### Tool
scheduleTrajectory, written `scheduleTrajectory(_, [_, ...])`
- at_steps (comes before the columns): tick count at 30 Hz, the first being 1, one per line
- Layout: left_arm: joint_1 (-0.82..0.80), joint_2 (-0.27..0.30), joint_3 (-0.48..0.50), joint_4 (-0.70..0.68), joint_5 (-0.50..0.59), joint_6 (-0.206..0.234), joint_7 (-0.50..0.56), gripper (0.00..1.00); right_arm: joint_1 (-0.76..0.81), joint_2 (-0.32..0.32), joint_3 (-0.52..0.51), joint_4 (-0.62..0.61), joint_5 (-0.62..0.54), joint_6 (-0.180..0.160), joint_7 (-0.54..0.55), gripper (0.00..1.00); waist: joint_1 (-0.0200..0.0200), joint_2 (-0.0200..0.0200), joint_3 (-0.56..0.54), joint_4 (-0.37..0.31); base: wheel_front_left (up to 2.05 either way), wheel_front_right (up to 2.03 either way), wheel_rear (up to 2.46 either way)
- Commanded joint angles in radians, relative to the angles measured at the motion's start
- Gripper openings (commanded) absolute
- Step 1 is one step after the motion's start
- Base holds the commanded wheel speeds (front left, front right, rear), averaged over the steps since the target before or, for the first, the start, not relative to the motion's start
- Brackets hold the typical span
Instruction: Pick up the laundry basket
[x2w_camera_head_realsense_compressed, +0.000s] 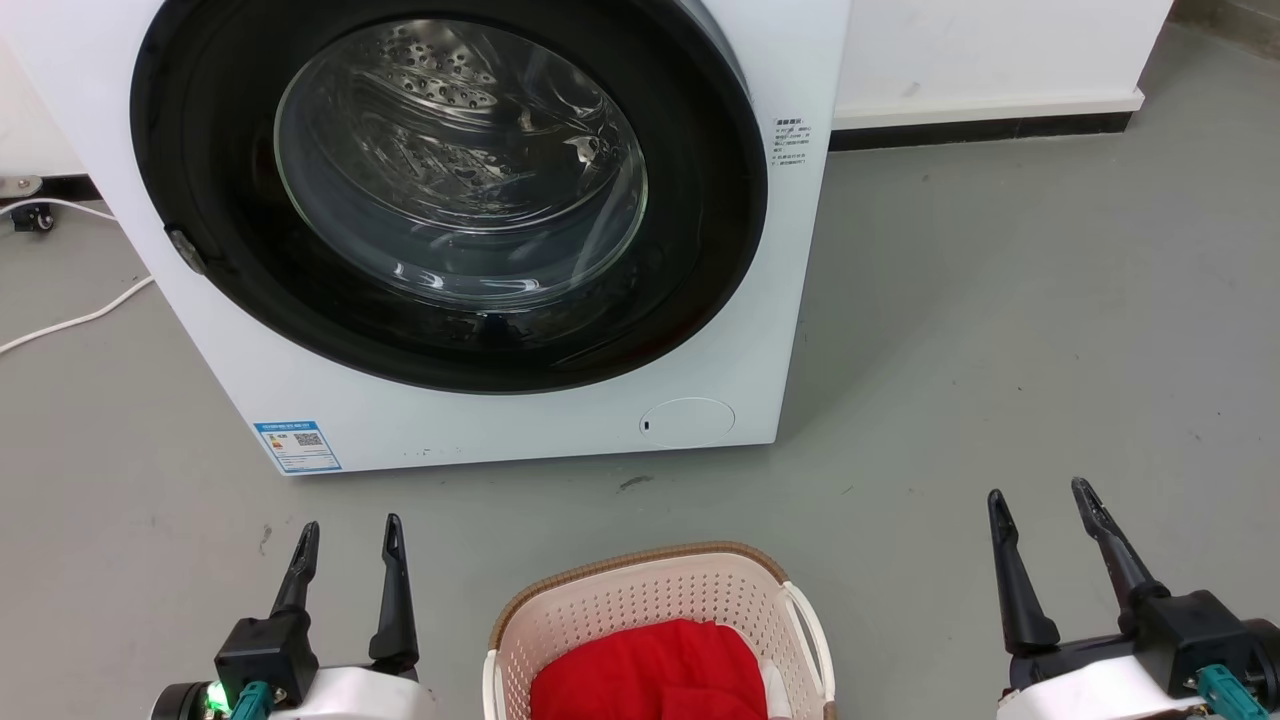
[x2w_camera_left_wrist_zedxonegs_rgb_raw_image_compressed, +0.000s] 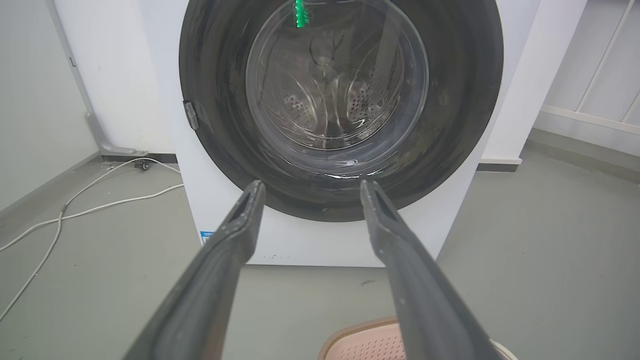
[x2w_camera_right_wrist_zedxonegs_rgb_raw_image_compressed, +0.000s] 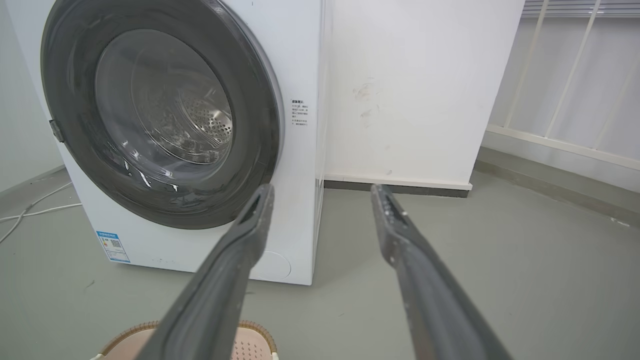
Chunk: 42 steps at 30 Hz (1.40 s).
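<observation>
Laundry basket (x2w_camera_head_realsense_compressed: 620, 605) is seen on the floor (x2w_camera_head_realsense_compressed: 1000, 350), between the two hands and near the washing machine (x2w_camera_head_realsense_compressed: 500, 420); red cloth (x2w_camera_head_realsense_compressed: 650, 665) is loaded in it. Left hand (x2w_camera_head_realsense_compressed: 350, 525) and right hand (x2w_camera_head_realsense_compressed: 1038, 492) are spread, empty, well apart from it. Both should be brought inward and down to the white side handles (x2w_camera_head_realsense_compressed: 815, 640), closed together, and the lift kept level.
</observation>
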Motion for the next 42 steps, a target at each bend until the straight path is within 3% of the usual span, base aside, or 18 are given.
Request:
scheduleTrajectory(1, [0.012, 0.003, 0.002, 0.002, -0.001, 0.002, -0.003, 1.0, 0.008, -0.005, -0.003, 0.005, 0.012, 0.0, -0.002, 1.0, 0.0, 0.0, 0.0, 0.0, 0.0, 0.0, 0.0])
scheduleTrajectory(33, [0.008, 0.003, 0.003, 0.026, -0.01, 0.004, -0.003, 1.0, 0.002, -0.005, 0.008, 0.013, 0.034, 0.0, -0.002, 1.0, 0.0, 0.0, 0.009, -0.001, 0.0, 0.0, 0.0])
scheduleTrajectory(42, [-0.089, 0.002, -0.013, 0.166, -0.036, -0.033, -0.003, 1.0, -0.097, -0.005, 0.051, 0.156, -0.012, 0.0, -0.002, 1.0, 0.0, 0.0, 0.082, 0.005, 0.0, 0.0, 0.0])
